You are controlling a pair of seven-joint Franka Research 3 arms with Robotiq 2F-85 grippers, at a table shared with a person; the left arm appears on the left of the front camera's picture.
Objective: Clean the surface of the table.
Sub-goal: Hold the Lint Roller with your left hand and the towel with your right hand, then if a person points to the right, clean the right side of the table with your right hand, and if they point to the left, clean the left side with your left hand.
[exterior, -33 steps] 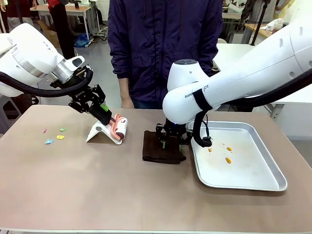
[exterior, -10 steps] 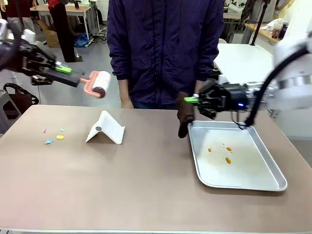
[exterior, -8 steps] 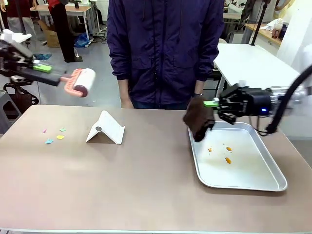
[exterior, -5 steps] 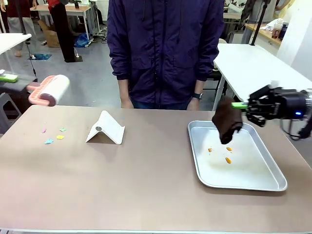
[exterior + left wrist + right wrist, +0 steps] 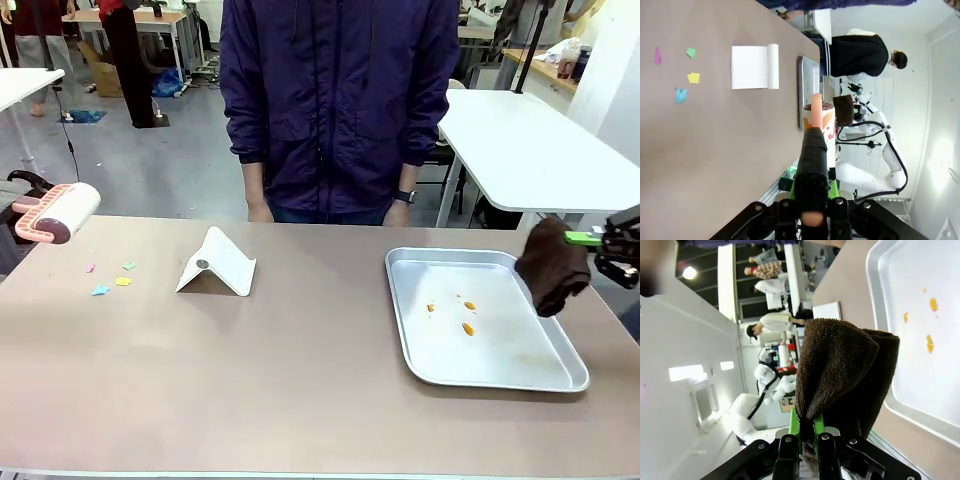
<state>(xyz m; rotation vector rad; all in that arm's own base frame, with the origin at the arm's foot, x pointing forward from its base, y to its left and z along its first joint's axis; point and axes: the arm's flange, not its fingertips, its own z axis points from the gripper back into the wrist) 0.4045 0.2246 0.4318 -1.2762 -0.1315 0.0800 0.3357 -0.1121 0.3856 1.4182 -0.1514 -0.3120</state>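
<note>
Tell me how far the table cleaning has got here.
Done: both cleaning items are off the table. In hand: the left tool grips the roller, raised at the left edge of the table; the right tool holds the cloth in the air by the tray. Left: the paper scraps lie near the stand and orange bits sit in the tray, so no cleaning shows yet.

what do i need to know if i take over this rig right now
Left gripper: shut on the roller handle, in the air by the table's far left corner.
Right gripper: shut on the cloth, hanging by the tray's right rim.
Done: both tools in hand.
Left: paper scraps on the table's left part, orange bits in the tray.
</note>
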